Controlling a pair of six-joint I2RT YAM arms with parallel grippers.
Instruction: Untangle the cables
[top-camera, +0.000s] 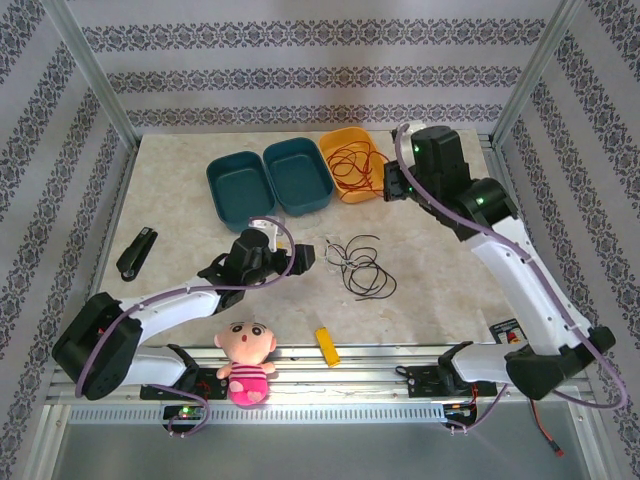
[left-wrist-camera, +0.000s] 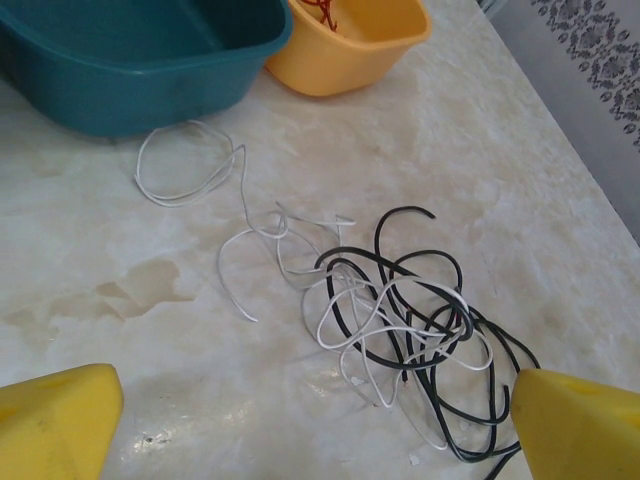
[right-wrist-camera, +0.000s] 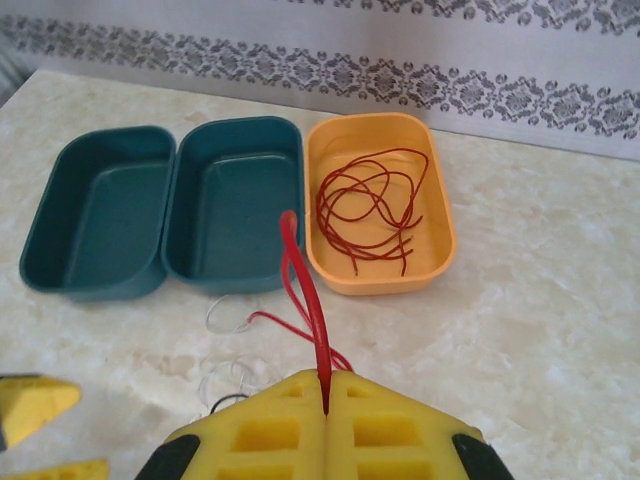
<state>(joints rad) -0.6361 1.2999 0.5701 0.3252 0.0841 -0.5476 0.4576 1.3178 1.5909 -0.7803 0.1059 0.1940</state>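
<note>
**Top view.** The cables (top-camera: 360, 268) lie as a loose black-and-white tangle at centre frame on the table (top-camera: 450, 250). The left gripper (top-camera: 300, 260) sits just left of the tangle, jaws spread wide and grasping nothing. The right gripper (top-camera: 392, 186) hangs up and to the right of the tangle, beside the yellow bin (top-camera: 328, 155), which holds a red coil (top-camera: 350, 165). Two teal bins (top-camera: 215, 190) stand to the left of the yellow one.

**Left wrist view.** The yellow fingers (left-wrist-camera: 55, 420) fill the lower corners, well apart, with the tangle between and above them. A black wire (left-wrist-camera: 400, 265) threads through a white wire (left-wrist-camera: 190, 190) at lower centre and right. One white loop trails to the upper left, clear of the knot. Flecks of red show inside the knot.

**Right wrist view.** At bottom centre the right gripper (right-wrist-camera: 325, 400) is clenched on a red strand (right-wrist-camera: 305, 290), which rises from the closed pads as a narrow loop. A thinner run leads up and left to a loose end, clear of the tangle. Whether this strand joins the coil in the bin cannot be told.

**Assessment.** The step in hand appears to be carrying a red wire, already free of the knot, to the yellow bin.
- Move slowly and keep the strand clear of the tangle — a snag would likely cinch the black loops.
- The open left gripper is well placed to work on the black-and-white mass next.
- Release over the bin only once the tail is over it too.
</note>
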